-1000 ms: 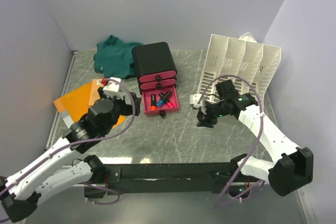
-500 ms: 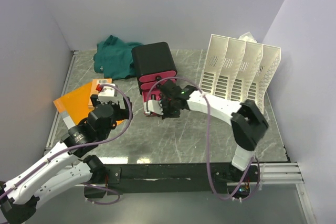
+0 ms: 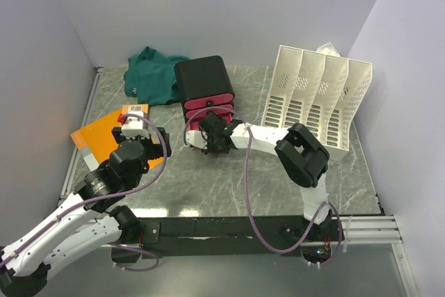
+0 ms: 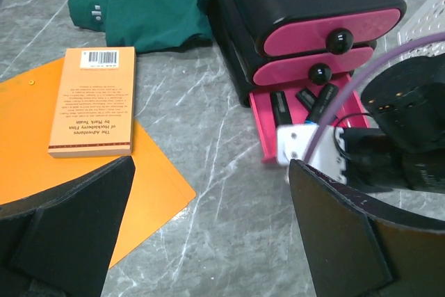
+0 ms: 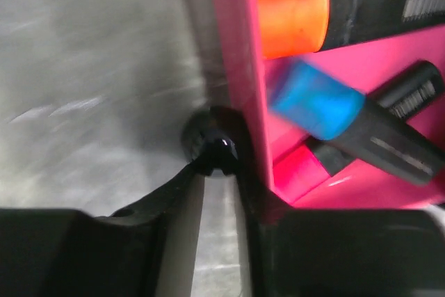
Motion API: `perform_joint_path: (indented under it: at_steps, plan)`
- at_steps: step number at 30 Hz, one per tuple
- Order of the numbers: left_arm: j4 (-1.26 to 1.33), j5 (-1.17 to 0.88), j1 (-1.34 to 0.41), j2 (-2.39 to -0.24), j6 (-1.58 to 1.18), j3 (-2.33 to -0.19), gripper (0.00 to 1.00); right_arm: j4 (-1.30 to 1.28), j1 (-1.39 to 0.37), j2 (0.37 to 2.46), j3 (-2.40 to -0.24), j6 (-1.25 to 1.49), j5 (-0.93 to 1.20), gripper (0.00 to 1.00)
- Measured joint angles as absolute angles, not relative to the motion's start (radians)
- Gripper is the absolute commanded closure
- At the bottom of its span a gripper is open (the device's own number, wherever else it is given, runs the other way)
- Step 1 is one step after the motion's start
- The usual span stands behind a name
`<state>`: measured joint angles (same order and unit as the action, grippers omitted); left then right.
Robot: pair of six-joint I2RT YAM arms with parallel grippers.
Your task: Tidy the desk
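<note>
The desk (image 3: 229, 179) is grey-green marble. On it stands a black drawer box (image 3: 204, 81) with pink fronts, its bottom drawer (image 4: 268, 133) pulled out. Markers (image 5: 361, 12) with orange, blue and pink ends lie inside. My right gripper (image 3: 212, 138) is at that drawer's front. In the right wrist view its fingertips (image 5: 189, 175) are at the black drawer knob (image 5: 215, 149). My left gripper (image 4: 208, 172) hovers open over the orange folder left of the drawer, holding nothing.
An orange book (image 4: 94, 99) lies on an orange folder (image 4: 42, 172) at the left. A green cloth (image 3: 151, 74) is bunched at the back left. A white slotted file rack (image 3: 316, 95) stands at the back right.
My right arm swung left from beside the file rack to the open drawer, and its fingers are now at the knob. The left gripper shifted slightly left and stayed open.
</note>
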<state>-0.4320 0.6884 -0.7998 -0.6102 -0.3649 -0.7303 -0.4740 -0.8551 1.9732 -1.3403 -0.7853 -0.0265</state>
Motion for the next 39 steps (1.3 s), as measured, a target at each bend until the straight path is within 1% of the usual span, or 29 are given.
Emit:
perform_joint_path:
  at_steps: [1,3,4,6,7,10,12,13,18,19,21,25,29,31,32,33,35,36,39]
  plan:
    - [-0.432,0.691,-0.8,-0.609,-0.365,-0.73,0.01,-0.444,-0.857,1.982,-1.341,-0.773,-0.056,0.54]
    - [-0.432,0.697,-0.8,-0.605,-0.365,-0.73,0.01,-0.393,-0.857,1.993,-1.346,-0.752,-0.107,0.5]
    - [-0.432,0.699,-0.8,-0.604,-0.366,-0.73,0.0,-0.369,-0.858,1.995,-1.348,-0.749,-0.127,0.46]
    - [-0.433,0.704,-0.8,-0.604,-0.368,-0.73,0.0,-0.303,-0.858,2.003,-1.354,-0.734,-0.171,0.42]
    - [-0.433,0.705,-0.8,-0.604,-0.37,-0.73,0.0,-0.277,-0.858,2.003,-1.355,-0.733,-0.186,0.38]
    - [-0.434,0.706,-0.8,-0.601,-0.376,-0.73,0.0,-0.19,-0.858,2.008,-1.362,-0.722,-0.232,0.31]
    - [-0.434,0.706,-0.8,-0.599,-0.38,-0.73,0.01,-0.139,-0.858,2.024,-1.371,-0.714,-0.257,0.29]
    - [-0.434,0.706,-0.8,-0.597,-0.38,-0.73,0.01,-0.127,-0.857,2.032,-1.373,-0.709,-0.264,0.24]
    - [-0.434,0.707,-0.8,-0.591,-0.381,-0.73,0.01,-0.087,-0.866,2.071,-1.374,-0.691,-0.282,0.1]
    - [-0.435,0.708,-0.8,-0.591,-0.382,-0.73,0.01,-0.073,-0.867,2.07,-1.375,-0.685,-0.283,0.04]
    - [-0.435,0.708,-0.8,-0.591,-0.382,-0.73,0.01,-0.064,-0.868,2.07,-1.375,-0.682,-0.281,0.0]
    - [-0.435,0.708,-0.8,-0.586,-0.384,-0.73,0.01,-0.061,-0.865,2.064,-1.376,-0.665,-0.252,0.0]
    - [-0.435,0.709,-0.8,-0.575,-0.384,-0.73,0.01,-0.141,-0.861,2.014,-1.37,-0.661,-0.138,0.06]
    - [-0.435,0.709,-0.8,-0.57,-0.385,-0.73,0.0,-0.19,-0.86,1.974,-1.366,-0.667,-0.079,0.12]
    - [-0.435,0.709,-0.8,-0.57,-0.386,-0.73,0.01,-0.213,-0.859,1.95,-1.366,-0.671,-0.047,0.17]
    - [-0.435,0.709,-0.8,-0.57,-0.387,-0.73,0.01,-0.233,-0.859,1.925,-1.366,-0.675,-0.015,0.3]
    - [-0.435,0.709,-0.8,-0.57,-0.387,-0.73,0.0,-0.273,-0.856,1.881,-1.367,-0.688,0.044,0.48]
    - [-0.435,0.709,-0.8,-0.57,-0.387,-0.73,0.01,-0.294,-0.855,1.865,-1.37,-0.696,0.072,0.64]
    - [-0.435,0.709,-0.8,-0.57,-0.387,-0.73,0.0,-0.344,-0.844,1.858,-1.398,-0.718,0.117,0.8]
